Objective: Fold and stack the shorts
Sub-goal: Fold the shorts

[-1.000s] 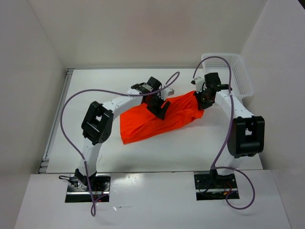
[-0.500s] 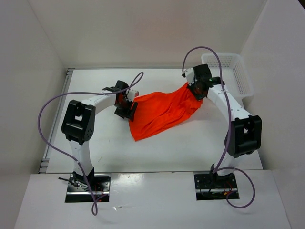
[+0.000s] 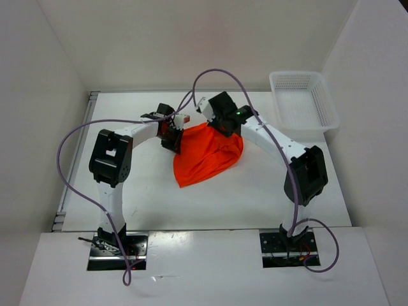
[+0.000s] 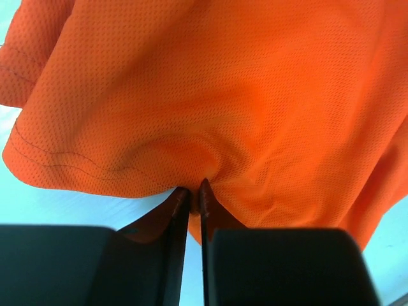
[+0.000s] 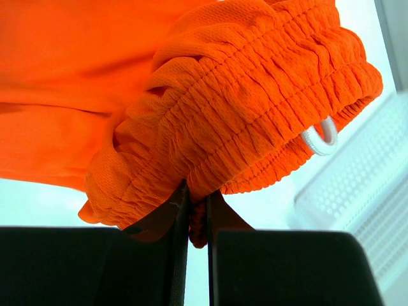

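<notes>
The shorts (image 3: pixel 207 156): one bright orange mesh pair, bunched into a rough wedge at the middle of the white tabletop (image 3: pixel 248 201), a little toward the far side. White enclosure walls (image 3: pixel 57 76) stand on the left, far and right sides. A white plastic basket (image 3: pixel 326 113) sits at the far right corner, well apart from the fabric.

Long axis runs diagonally. The broad gathered end is at the far right, under the right claw. The narrow tip points toward the near left and lies on the tabletop.

Left claw (image 4: pixel 191 189): jaws nearly together, pinching a puckered fold of the mesh at the wedge's far left edge.

Right claw (image 5: pixel 197 199): jaws nearly together, clamped on the ruched elastic waistband. A white drawstring loop (image 5: pixel 322 136) pokes out of the waistband just beside it.

The two claws are near each other.
</notes>
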Robot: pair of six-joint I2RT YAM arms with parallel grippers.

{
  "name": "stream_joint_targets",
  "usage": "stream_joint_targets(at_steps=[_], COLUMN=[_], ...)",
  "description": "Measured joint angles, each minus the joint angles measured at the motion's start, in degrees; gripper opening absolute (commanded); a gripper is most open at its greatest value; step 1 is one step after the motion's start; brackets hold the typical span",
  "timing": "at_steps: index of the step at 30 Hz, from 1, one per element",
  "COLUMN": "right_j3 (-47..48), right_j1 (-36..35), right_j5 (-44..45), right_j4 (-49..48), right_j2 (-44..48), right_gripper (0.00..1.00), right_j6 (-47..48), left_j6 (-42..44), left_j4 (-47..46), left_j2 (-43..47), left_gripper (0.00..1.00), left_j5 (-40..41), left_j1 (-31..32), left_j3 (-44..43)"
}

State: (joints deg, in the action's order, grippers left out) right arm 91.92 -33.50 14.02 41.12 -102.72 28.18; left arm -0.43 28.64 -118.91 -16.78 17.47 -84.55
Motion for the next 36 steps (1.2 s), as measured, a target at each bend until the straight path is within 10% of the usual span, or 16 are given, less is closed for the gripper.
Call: stream_joint_targets(at_steps=[16, 24, 36], right_j3=[9.0, 9.7, 18.8], right_j1=[-15.2, -17.0, -20.4], right_j5=[-1.0, -4.2, -20.5], right_j4=[-1.3, -1.4, 0.7], right_j2=[-12.3, -13.3, -13.2], right_gripper=[0.02, 0.50, 0.53], right_j6=[-3.8, -6.3, -6.1], left_j6=[-1.4, -1.6, -0.9], left_j4=[0.1, 1.3, 10.8], left_j2=[-1.7, -2.2, -2.1], left_gripper=[0.11, 0.41, 0.65], left_j5=[-7.3, -7.8, 0.2], left_j1=[-3.1, -3.7, -13.9], left_j3=[-0.9, -2.4, -7.3])
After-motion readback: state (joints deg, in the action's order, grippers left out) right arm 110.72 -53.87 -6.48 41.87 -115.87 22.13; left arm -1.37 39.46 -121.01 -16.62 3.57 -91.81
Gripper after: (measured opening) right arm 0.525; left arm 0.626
